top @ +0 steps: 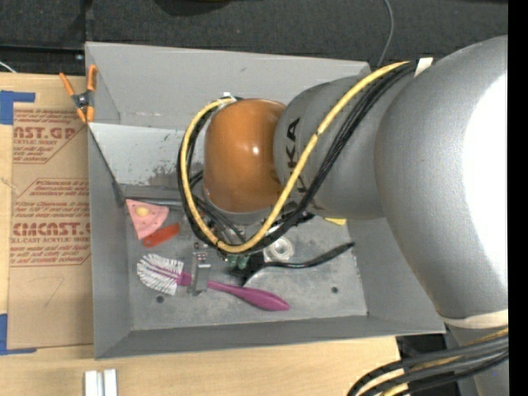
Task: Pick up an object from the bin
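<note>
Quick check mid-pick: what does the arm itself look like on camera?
A bulky, rounded silver-grey arm with black KUKA lettering near the wrist, which ends in a glossy orange dome cover. A yellow cable and black cables loop around the cover.

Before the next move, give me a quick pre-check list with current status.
1. Tool over a target: ok, above the neck of the purple brush at the front of the bin.
2. Tool touching brush: cannot tell.
3. Brush flat on floor: ok.
4. Neighbours apart from tool: ok, pink wedge and red piece lie off to view-left.
5. Black cable clear of metal ring: cannot tell, it runs right beside it.
</note>
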You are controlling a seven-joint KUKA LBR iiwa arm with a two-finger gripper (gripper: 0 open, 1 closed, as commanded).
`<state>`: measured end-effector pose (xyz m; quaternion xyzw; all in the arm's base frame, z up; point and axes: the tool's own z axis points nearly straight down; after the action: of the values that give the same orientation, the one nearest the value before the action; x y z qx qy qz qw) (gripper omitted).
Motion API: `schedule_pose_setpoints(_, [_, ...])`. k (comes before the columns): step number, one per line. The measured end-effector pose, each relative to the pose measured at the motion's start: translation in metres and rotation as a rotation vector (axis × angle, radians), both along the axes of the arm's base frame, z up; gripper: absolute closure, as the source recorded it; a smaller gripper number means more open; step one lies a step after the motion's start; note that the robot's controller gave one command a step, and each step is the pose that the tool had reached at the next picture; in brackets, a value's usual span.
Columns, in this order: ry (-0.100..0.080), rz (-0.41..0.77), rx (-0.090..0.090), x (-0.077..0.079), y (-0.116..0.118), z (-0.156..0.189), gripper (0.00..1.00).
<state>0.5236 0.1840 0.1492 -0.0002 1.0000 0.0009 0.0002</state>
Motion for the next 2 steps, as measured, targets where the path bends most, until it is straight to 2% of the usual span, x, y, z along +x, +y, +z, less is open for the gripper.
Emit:
schedule_pose_setpoints(1, [0.0, 0.0, 0.0, 0.0, 0.0, 0.0, 0.0])
schedule_pose_setpoints(2, [0.001, -0.062, 0.002, 0.029, 0.016, -0.063, 0.0])
